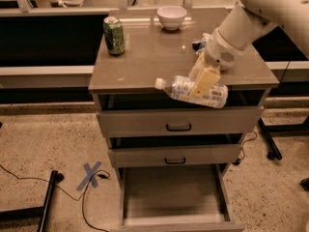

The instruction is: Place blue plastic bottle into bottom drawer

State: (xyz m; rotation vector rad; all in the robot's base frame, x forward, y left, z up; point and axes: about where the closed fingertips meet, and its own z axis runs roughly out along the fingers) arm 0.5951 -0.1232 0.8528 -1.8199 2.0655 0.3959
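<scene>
The blue plastic bottle (pixel 192 91), clear with a white cap pointing left and a pale printed label, hangs nearly level in the air in front of the cabinet's top front edge, above the top drawer's face. My gripper (pixel 202 84) is shut on the bottle's middle, its yellowish fingers (pixel 204 79) reaching down from the white arm at upper right. The bottom drawer (pixel 174 216) is pulled open at the foot of the cabinet, a wide shallow grey tray with a bare floor, well below the bottle.
A green soda can (pixel 114 35) stands at the cabinet top's back left and a white bowl (pixel 172 17) at the back middle. The two upper drawers (pixel 178 126) with black handles are partly open. Blue tape cross (pixel 90 175), cables and a black stand leg lie on the floor at left.
</scene>
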